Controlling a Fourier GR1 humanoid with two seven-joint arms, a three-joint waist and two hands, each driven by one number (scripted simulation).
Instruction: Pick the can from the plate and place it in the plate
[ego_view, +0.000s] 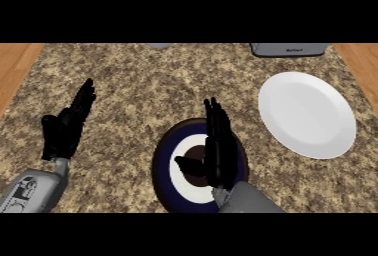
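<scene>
A dark blue plate (164, 165) with a white ring lies at the counter's front middle. At its centre stands the can (195, 151), seen as a dark brown round top, partly hidden. My right hand (220, 150) hovers over the plate's right half with fingers straight and pointing away, its thumb stretched left beside the can. I cannot tell whether the hand touches the can. A white plate (306, 115) lies bare to the right. My left hand (68, 127) rests open at the left, fingers up, well apart from both plates.
A grey appliance (288, 49) stands at the back right edge, and a small grey object (157, 45) shows at the back middle. Wooden surfaces (16, 65) border the speckled counter (162, 85) on the left and right.
</scene>
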